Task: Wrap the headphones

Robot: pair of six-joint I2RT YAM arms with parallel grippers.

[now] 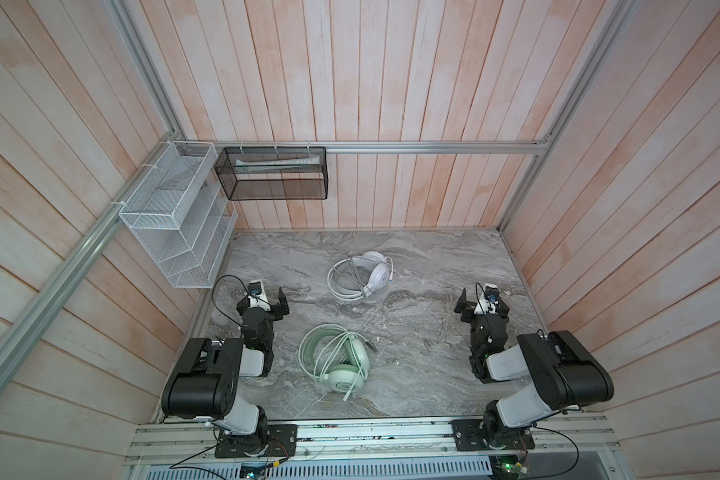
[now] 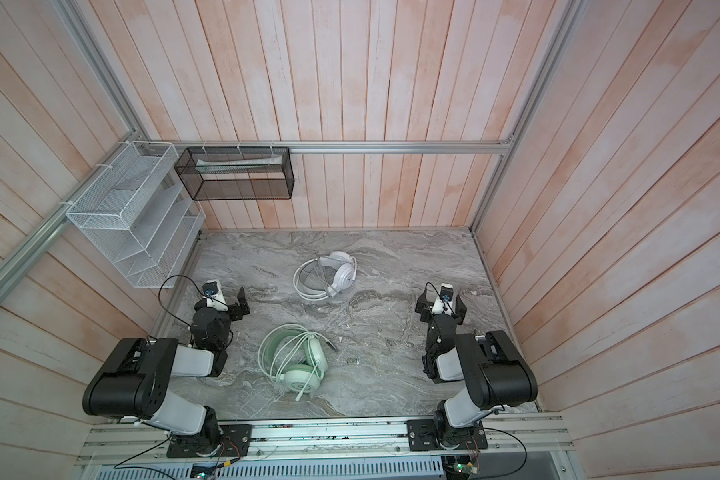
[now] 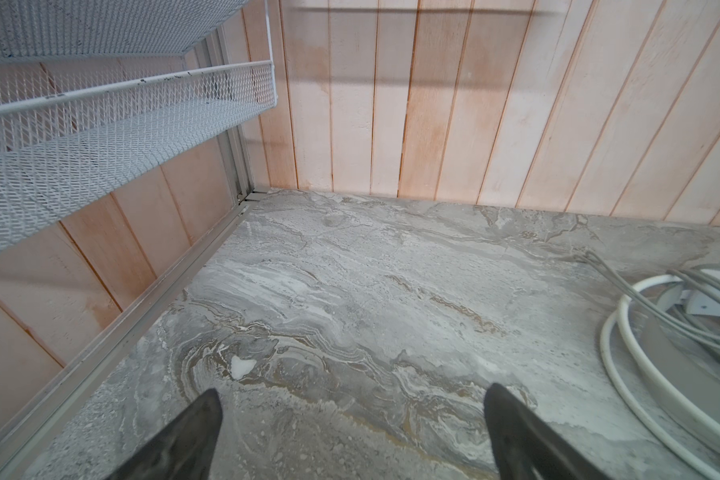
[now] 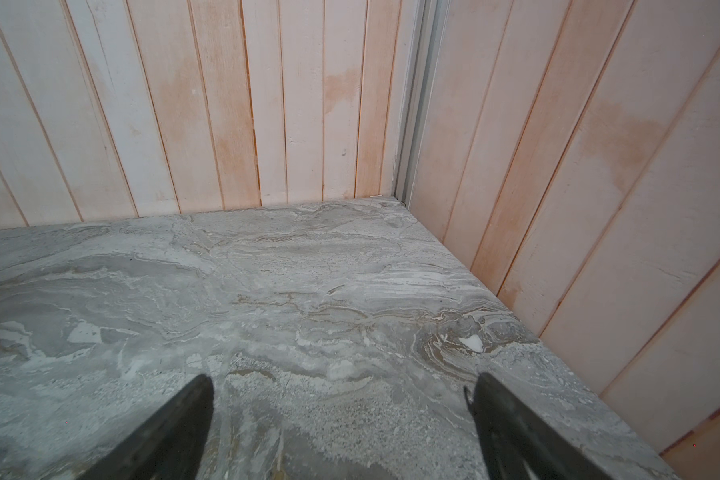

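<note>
The white headphones [image 1: 373, 270] [image 2: 339, 270] lie at the back middle of the marble table [image 1: 429, 257], with their cable coiled in a ring beside them. The mint green headphones [image 1: 344, 368] [image 2: 302, 368] lie at the front middle, cable looped over the headband. My left gripper [image 1: 267, 301] [image 2: 222, 305] [image 3: 353, 390] is open and empty over bare marble, to the left of both headsets. In the left wrist view only the white cable coil [image 3: 604, 343] shows at the edge. My right gripper [image 1: 483, 302] [image 2: 441, 305] [image 4: 341, 377] is open and empty near the right wall.
A white mesh rack [image 1: 171, 224] [image 3: 121, 124] hangs on the left wall above the left arm. A black mesh basket [image 1: 275, 176] holding a tube hangs on the back wall. Wooden plank walls enclose the table on three sides. A metal rail [image 1: 371, 434] runs along the front.
</note>
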